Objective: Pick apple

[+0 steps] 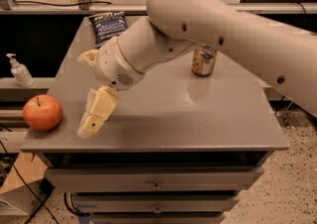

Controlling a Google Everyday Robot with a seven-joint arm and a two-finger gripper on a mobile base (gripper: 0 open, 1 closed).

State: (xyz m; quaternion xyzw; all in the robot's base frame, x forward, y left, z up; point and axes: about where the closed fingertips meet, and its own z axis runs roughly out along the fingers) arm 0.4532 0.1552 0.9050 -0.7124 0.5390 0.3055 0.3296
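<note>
Here, gripper spread wide and empty, low over table — just beside apple, not touching.

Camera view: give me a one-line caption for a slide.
Gripper low beside the apple on the table's front corner, a can and a dark bag farther back.

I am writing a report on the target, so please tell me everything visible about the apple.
The apple is round, red-orange with yellowish patches, whole, with a short dark stem pointing up. It sits at the near left corner of the table, touching nothing else. The tool hangs just right of it, apart.
</note>
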